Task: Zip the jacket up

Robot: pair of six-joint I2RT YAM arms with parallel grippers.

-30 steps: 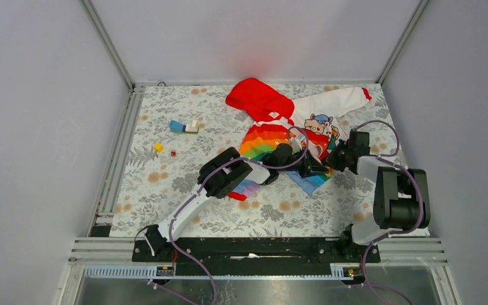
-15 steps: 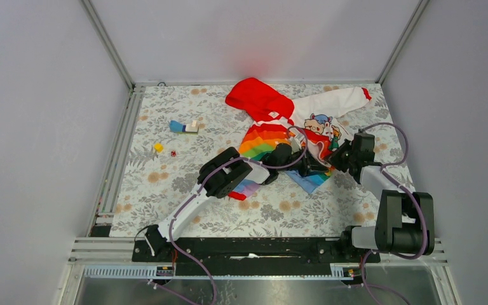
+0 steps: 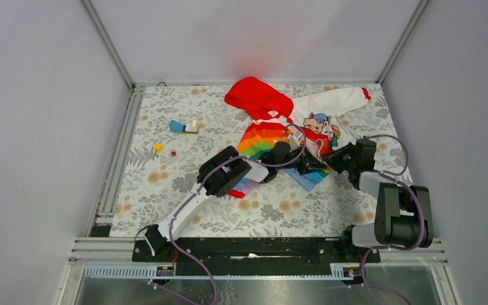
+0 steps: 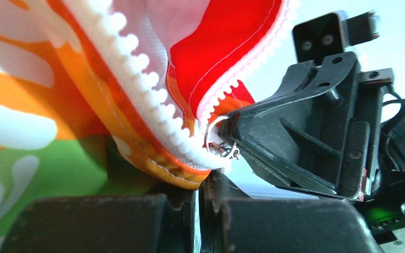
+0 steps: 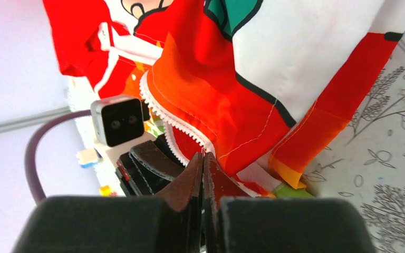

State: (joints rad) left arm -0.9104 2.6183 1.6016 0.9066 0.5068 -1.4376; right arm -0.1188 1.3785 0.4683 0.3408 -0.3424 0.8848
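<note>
The jacket [image 3: 264, 136] lies at the back middle of the table, with its red hood [image 3: 254, 96] at the back and a white sleeve [image 3: 330, 101] reaching right. My left gripper [image 3: 306, 166] is shut on the jacket's bottom hem [image 4: 176, 176], just below the zipper's lower end. The two rows of white zipper teeth [image 4: 137, 74] meet at a metal pull ring [image 4: 219, 143]. My right gripper [image 3: 332, 160] is shut on that zipper pull, and its black fingers [image 4: 295, 132] face the left gripper closely. In the right wrist view its tips [image 5: 204, 157] pinch at the zipper edge [image 5: 182, 129].
A blue-and-white block [image 3: 184, 127], a small yellow piece [image 3: 158, 147] and a tiny red piece [image 3: 173, 154] lie at the left on the floral tablecloth [image 3: 165, 184]. Metal rails [image 3: 117, 165] and grey walls border the table.
The right arm's wrist has swung nearer and higher while its gripper stays at the zipper. The jacket's front has shifted slightly. The left arm has barely moved.
</note>
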